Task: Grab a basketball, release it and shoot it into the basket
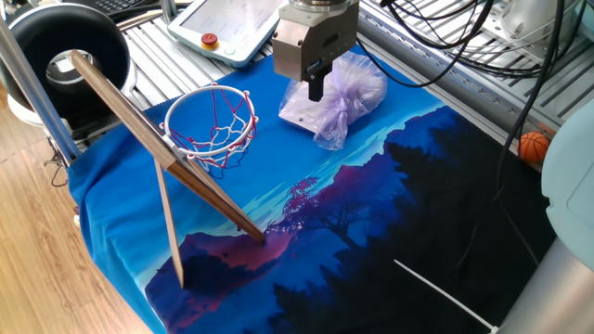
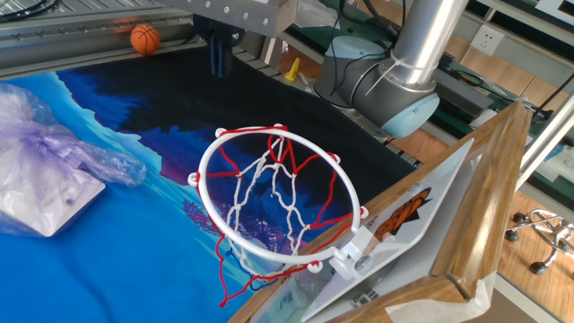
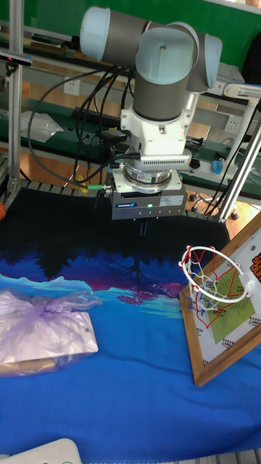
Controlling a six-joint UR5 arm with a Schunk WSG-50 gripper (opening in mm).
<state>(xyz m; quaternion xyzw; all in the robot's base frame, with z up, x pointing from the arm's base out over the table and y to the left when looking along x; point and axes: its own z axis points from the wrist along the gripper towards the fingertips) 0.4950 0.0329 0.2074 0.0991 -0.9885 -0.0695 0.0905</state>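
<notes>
tall fixed view: gripper point(image 3: 145, 228) hangs above the cloth point(image 1: 371, 232), fingers pressed together and empty. the ball point(image 1: 533, 147) sits off the cloth's far edge on metal slats, well apart from the hoop point(image 1: 211, 128). risk: a ball this small could roll along the slats when nudged; the bag point(image 1: 336, 97) lies near the hoop.

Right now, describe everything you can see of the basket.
The basket is a mini hoop: a white metal rim with small white clips holding a white-and-red string net that hangs slack and empty. A white bracket fixes it to a thin wooden-framed backboard bearing an orange graphic. The backboard stands tilted on the blue printed cloth, propped by a wooden strut. Nothing else touches it.
</notes>
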